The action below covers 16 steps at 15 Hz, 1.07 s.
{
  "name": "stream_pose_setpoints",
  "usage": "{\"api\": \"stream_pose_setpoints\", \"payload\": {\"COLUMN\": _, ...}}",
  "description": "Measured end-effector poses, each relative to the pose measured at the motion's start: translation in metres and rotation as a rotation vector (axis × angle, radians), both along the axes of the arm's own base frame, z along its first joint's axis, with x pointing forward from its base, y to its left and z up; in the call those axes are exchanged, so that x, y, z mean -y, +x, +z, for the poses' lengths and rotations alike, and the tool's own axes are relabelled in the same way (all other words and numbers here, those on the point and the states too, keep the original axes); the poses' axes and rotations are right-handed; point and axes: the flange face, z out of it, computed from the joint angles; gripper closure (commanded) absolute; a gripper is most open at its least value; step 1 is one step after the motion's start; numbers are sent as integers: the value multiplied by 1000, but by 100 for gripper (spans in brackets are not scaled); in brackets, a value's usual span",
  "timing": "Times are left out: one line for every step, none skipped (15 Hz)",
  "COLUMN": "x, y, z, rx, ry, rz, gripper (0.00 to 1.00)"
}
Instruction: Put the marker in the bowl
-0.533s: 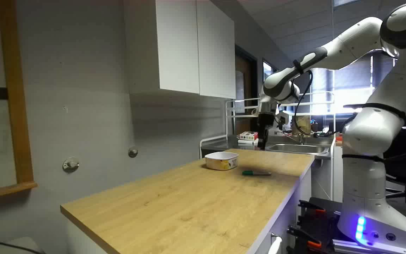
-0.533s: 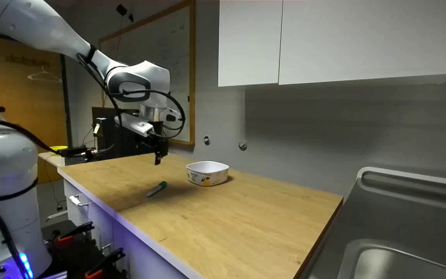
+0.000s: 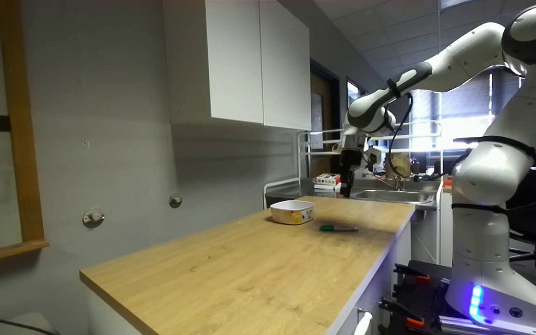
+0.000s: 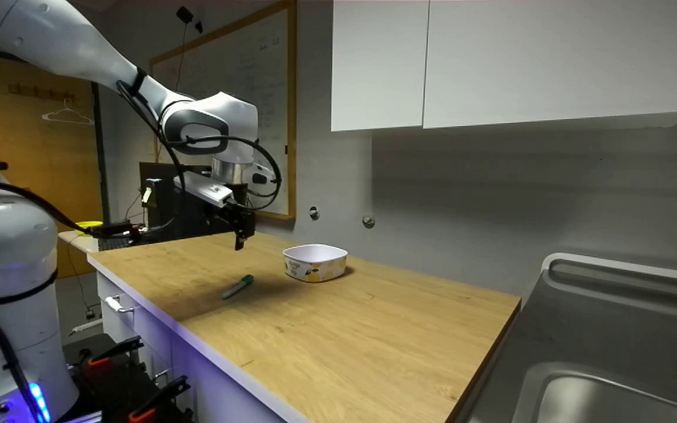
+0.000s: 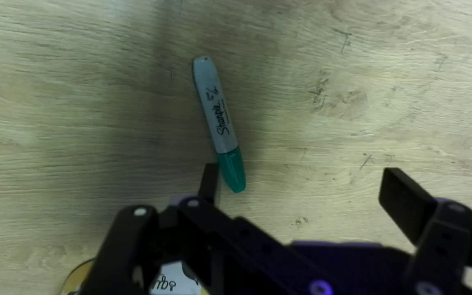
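Observation:
The marker, grey with a green cap, lies on the wooden counter in both exterior views (image 3: 338,228) (image 4: 237,287) and in the wrist view (image 5: 218,119). The bowl is white, squarish with rounded corners, with a yellow printed outside. It stands upright near the marker in both exterior views (image 3: 292,215) (image 4: 315,270). A part of it shows under the gripper linkage in the wrist view (image 5: 173,282). My gripper (image 5: 303,184) is open and empty. It hangs above the counter in both exterior views (image 3: 346,188) (image 4: 241,238). In the wrist view the marker's cap appears just inside one fingertip.
The wooden counter (image 4: 338,329) has a wall behind it and white cabinets (image 3: 258,65) above its rear side. A metal sink (image 4: 597,393) adjoins one end. A small box (image 3: 327,179) stands beyond the counter near the sink.

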Motion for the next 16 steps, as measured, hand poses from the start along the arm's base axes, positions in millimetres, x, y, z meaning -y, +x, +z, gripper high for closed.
{"api": "stream_pose_setpoints", "payload": {"x": 0, "y": 0, "z": 0, "rx": 0, "ry": 0, "rz": 0, "gripper": 0}}
{"api": "stream_pose_setpoints", "payload": {"x": 0, "y": 0, "z": 0, "rx": 0, "ry": 0, "rz": 0, "gripper": 0}}
{"api": "stream_pose_setpoints", "payload": {"x": 0, "y": 0, "z": 0, "rx": 0, "ry": -1, "rz": 0, "gripper": 0}}
{"api": "stream_pose_setpoints", "payload": {"x": 0, "y": 0, "z": 0, "rx": 0, "ry": -4, "rz": -1, "gripper": 0}}
{"api": "stream_pose_setpoints", "payload": {"x": 0, "y": 0, "z": 1, "rx": 0, "ry": -7, "rz": -1, "gripper": 0}}
{"api": "stream_pose_setpoints", "payload": {"x": -1, "y": 0, "z": 1, "rx": 0, "ry": -10, "rz": 0, "gripper": 0}}
{"api": "stream_pose_setpoints", "payload": {"x": -1, "y": 1, "z": 1, "rx": 2, "ry": -15, "rz": -1, "gripper": 0}}
{"api": "stream_pose_setpoints", "payload": {"x": -1, "y": 2, "z": 0, "rx": 7, "ry": -21, "rz": -3, "gripper": 0}}
{"api": "stream_pose_setpoints", "payload": {"x": 0, "y": 5, "z": -2, "rx": 14, "ry": -31, "rz": -7, "gripper": 0}}
{"api": "stream_pose_setpoints", "payload": {"x": 1, "y": 8, "z": -4, "rx": 20, "ry": -42, "rz": -12, "gripper": 0}}
{"api": "stream_pose_setpoints", "payload": {"x": 3, "y": 11, "z": -8, "rx": 28, "ry": -56, "rz": -18, "gripper": 0}}
{"api": "stream_pose_setpoints", "payload": {"x": 5, "y": 15, "z": -12, "rx": 32, "ry": -71, "rz": -25, "gripper": 0}}
{"api": "stream_pose_setpoints", "payload": {"x": 7, "y": 18, "z": -18, "rx": 35, "ry": -86, "rz": -33, "gripper": 0}}
{"api": "stream_pose_setpoints", "payload": {"x": 10, "y": 22, "z": -24, "rx": 34, "ry": -102, "rz": -39, "gripper": 0}}
{"api": "stream_pose_setpoints", "payload": {"x": 13, "y": 25, "z": -32, "rx": 30, "ry": -118, "rz": -46, "gripper": 0}}
{"api": "stream_pose_setpoints", "payload": {"x": 15, "y": 28, "z": -40, "rx": 21, "ry": -135, "rz": -53, "gripper": 0}}
